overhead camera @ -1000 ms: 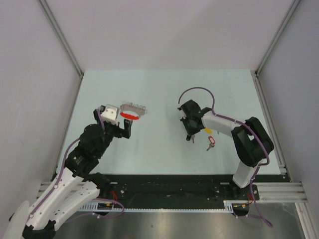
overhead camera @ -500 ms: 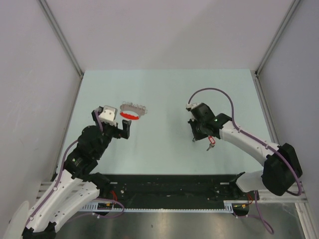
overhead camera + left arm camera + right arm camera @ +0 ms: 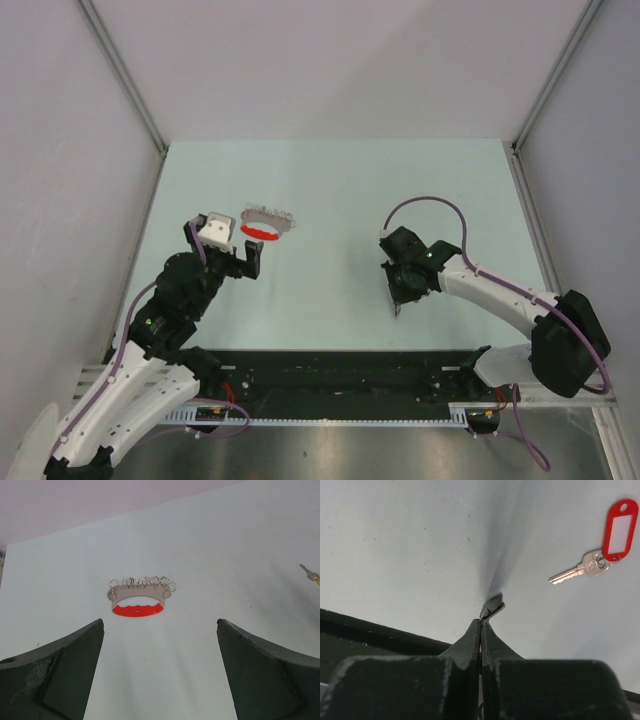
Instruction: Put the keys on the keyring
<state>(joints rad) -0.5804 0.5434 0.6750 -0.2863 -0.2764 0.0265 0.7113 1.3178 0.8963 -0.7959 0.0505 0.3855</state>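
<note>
Left arm [image 3: 170, 300] reaches up over the left part of the pale table [image 3: 330, 180]. Left gripper [image 3: 160, 625] hangs over the surface, jaws spread wide apart, nothing between them.

Keyring [image 3: 138, 610] lies flat on the table just beyond the open fingers [image 3: 65, 670], not touching them. In the left wrist view it sits centred in the gap between the fingers. Its red arc is on the side nearer the gripper, and the row of small metal rings is on the far side.

At the far right edge of that same view is the yellow key [image 3: 306, 571]. A silver shank lies on the table and a bit of yellow is cut by the frame. It is well apart from the keyring.

Right arm [image 3: 490, 290] stretches in from the right toward the table middle. Right gripper [image 3: 397, 305] points down near the front of the table, well apart from the keyring. Its jaws are pressed together on a small dark piece [image 3: 492, 605] that sticks out past the tips. The piece is too small to tell what it is. The tips are close to the table, but I cannot tell if they touch it.

Red key [image 3: 594, 562] is a silver key on a red tag with a white window. It lies flat on the table, up and right of the tips in the right wrist view, apart from the gripper.
</note>
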